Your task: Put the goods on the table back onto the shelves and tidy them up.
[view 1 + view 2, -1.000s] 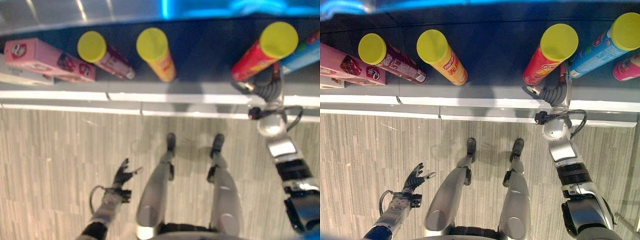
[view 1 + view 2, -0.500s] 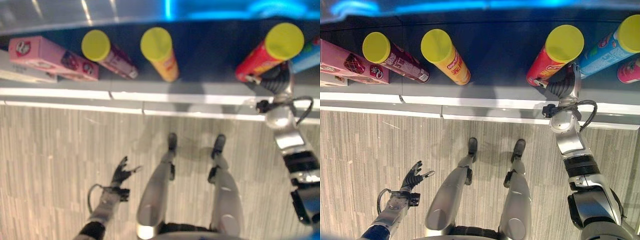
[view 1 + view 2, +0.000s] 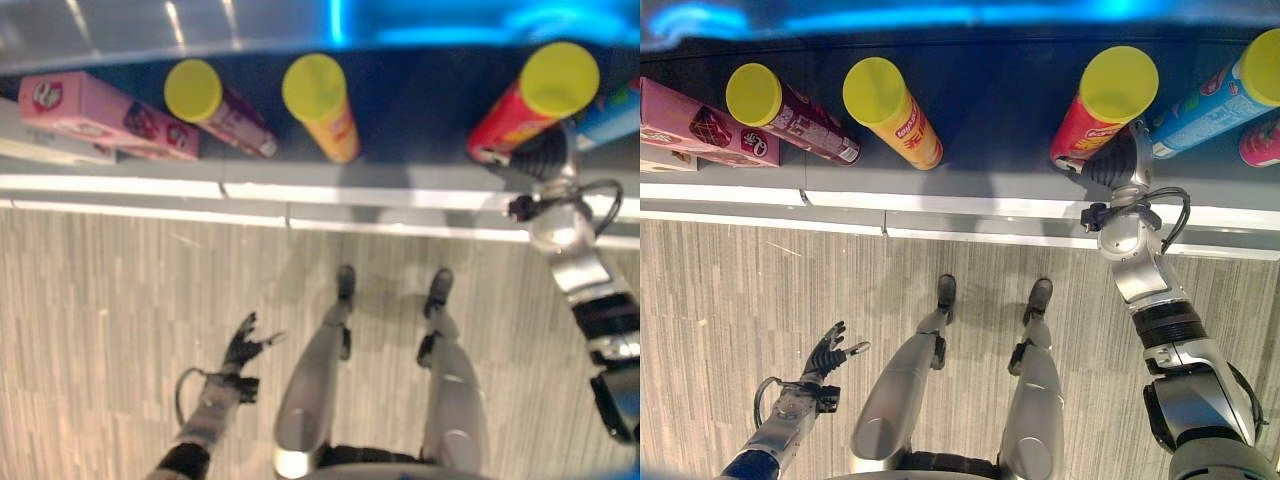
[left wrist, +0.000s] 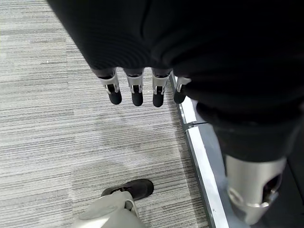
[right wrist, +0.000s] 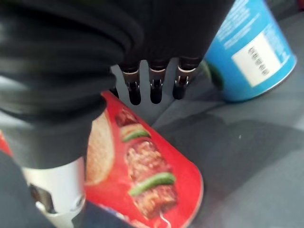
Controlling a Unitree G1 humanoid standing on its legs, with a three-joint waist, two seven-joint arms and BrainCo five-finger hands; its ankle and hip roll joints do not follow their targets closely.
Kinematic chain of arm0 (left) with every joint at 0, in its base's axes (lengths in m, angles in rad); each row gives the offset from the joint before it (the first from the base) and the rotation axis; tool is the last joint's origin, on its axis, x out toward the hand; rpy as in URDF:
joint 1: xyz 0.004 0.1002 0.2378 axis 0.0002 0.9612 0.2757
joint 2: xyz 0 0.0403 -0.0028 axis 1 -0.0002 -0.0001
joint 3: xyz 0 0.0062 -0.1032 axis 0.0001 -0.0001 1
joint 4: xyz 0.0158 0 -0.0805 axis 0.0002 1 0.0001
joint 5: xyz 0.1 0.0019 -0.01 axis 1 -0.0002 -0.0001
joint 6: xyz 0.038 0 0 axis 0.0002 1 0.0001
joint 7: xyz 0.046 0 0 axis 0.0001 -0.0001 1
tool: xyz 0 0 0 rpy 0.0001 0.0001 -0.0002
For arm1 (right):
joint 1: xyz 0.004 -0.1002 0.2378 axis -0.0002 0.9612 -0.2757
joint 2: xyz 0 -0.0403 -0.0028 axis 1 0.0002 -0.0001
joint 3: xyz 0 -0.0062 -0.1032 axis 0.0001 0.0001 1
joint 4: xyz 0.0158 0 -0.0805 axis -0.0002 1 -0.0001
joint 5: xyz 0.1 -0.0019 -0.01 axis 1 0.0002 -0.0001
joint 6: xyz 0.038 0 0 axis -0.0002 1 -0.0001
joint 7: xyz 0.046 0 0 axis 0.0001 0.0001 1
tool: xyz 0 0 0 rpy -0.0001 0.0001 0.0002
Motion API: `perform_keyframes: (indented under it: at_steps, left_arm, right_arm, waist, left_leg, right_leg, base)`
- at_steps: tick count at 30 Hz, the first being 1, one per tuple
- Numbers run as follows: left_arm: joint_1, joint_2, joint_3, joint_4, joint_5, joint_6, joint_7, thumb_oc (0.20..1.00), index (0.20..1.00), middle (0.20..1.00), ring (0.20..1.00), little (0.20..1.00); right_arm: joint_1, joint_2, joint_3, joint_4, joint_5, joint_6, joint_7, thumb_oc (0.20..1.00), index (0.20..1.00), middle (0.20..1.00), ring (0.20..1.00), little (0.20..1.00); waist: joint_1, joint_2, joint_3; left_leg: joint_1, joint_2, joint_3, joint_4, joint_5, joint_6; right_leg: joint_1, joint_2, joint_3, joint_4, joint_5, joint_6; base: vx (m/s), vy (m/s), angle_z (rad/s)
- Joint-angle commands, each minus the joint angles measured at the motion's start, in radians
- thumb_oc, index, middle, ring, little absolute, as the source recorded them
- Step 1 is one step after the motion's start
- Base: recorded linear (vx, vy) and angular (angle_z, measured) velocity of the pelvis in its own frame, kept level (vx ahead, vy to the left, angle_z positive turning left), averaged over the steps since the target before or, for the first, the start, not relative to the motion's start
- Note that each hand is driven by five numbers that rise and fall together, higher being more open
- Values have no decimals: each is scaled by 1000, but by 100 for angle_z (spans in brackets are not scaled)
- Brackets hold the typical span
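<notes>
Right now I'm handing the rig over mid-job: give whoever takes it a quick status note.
Left hand: open, idle, low over the floor.
Right hand: open, fingers straight, at the shelf between the red can and the blue can; from the right wrist view it grips neither.
On the shelf: pink box, dark red can, orange can, then the red and blue cans, all upright and unevenly spaced.
Left to do: straighten the row, probably starting with the red can.
</notes>
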Motion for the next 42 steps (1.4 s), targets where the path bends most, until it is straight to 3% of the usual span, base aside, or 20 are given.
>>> perform_keyframes:
  at_steps: [1, 20, 33, 42]
  left_arm:
    - [48, 70, 5, -18, -27, -21, -1, 1000, 1000, 1000, 1000, 1000]
    - [40, 55, 10, -12, -24, -13, -4, 1000, 1000, 1000, 1000, 1000]
    - [40, 52, 11, -3, -20, -12, 3, 1000, 1000, 1000, 1000, 1000]
    - [42, 49, 10, 4, -13, -17, 14, 1000, 1000, 1000, 1000, 1000]
  right_arm:
    - [-52, -61, 24, -44, -35, -50, -1, 1000, 1000, 1000, 1000, 1000]
    - [-17, -12, 65, -124, -55, -65, 47, 1000, 1000, 1000, 1000, 1000]
    - [-21, -2, 76, -105, -88, -52, 35, 1000, 1000, 1000, 1000, 1000]
    - [-15, -15, 50, -56, -143, -23, -23, 1000, 1000, 1000, 1000, 1000]
  waist:
    - [9, -6, -30]
    - [13, -6, -30]
    - [15, -3, -31]
    - [10, -2, -31]
  left_leg:
    - [-74, 57, -33, 52, -47, -87]
    - [-59, 60, -36, 38, -40, -87]
    - [-50, 60, -34, 31, -38, -88]
    - [-30, 61, -33, 26, -38, -88]
  right_leg:
    - [-42, -108, 14, 84, -22, 80]
    - [-26, -107, 8, 82, -25, 80]
    - [-24, -106, 9, 81, -27, 81]
    - [-6, -104, 12, 78, -28, 83]
  base:
    - [0, 0, 0]
    - [0, 0, 0]
    - [0, 0, 0]
    - [0, 0, 0]
